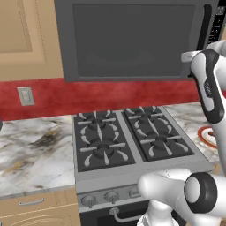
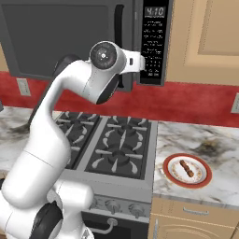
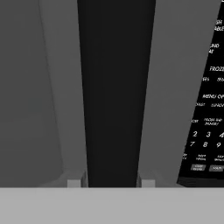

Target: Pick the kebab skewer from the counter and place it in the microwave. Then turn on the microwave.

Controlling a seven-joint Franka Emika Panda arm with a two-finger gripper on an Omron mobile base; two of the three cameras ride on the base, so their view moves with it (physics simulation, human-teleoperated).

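1. Jaws of the gripper (image 3: 111,183) sit on either side of the microwave's black handle (image 3: 116,87); the small fingertips (image 3: 75,183) flank it closely, clamped on the handle or just about touching it.
2. Microwave (image 2: 70,37) hangs above the stove (image 2: 112,149), door shut, keypad panel (image 2: 153,44) to the right of the handle.
3. Kebab skewer (image 2: 187,168) lies on a red-rimmed plate (image 2: 203,179) on the marble desk (image 2: 205,140), right of the stove, well apart from the gripper.
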